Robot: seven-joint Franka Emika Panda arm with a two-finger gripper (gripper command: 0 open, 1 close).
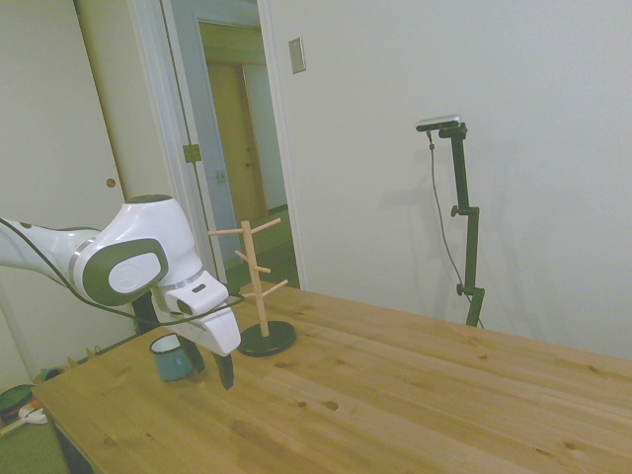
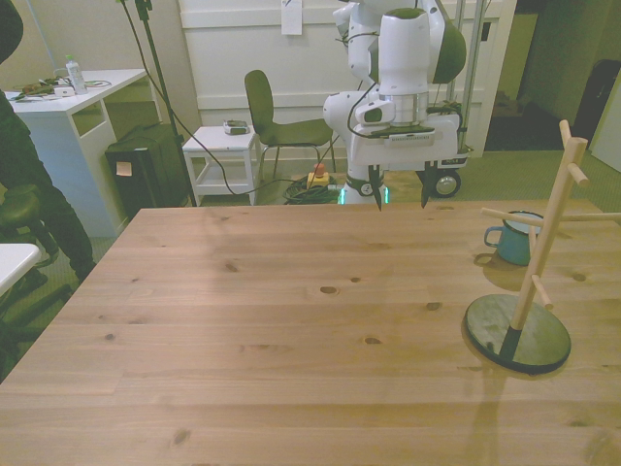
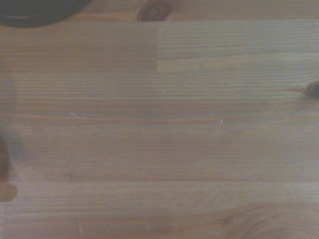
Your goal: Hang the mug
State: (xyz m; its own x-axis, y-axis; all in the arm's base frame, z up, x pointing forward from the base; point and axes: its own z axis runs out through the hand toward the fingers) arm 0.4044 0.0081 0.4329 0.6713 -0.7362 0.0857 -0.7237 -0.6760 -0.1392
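Front and side views, before any grasp. My gripper (image 2: pixel 400 192) hangs over the table (image 2: pixel 291 320) with its jaws spread wide and nothing between them. The mug (image 2: pixel 514 239) stands upright on the table near the front view's right edge, well apart from the gripper at about its 4 o'clock in that view, with its handle (image 2: pixel 493 236) turned toward the front view's left. The stand (image 2: pixel 543 243) rises just beside the mug at its 5 o'clock on a dark base (image 2: pixel 516 335), and one peg (image 2: pixel 512 217) crosses in front of the mug's rim.

Hazards, as I judge them:
- A descent onto the mug could catch that peg and tip the stand.
- A grip on the thin rim may slip, letting the mug swing or drop.
- If the handle misses its peg, the mug could fall off the table's edge.

The wrist view shows only bare boards and a sliver of the base.
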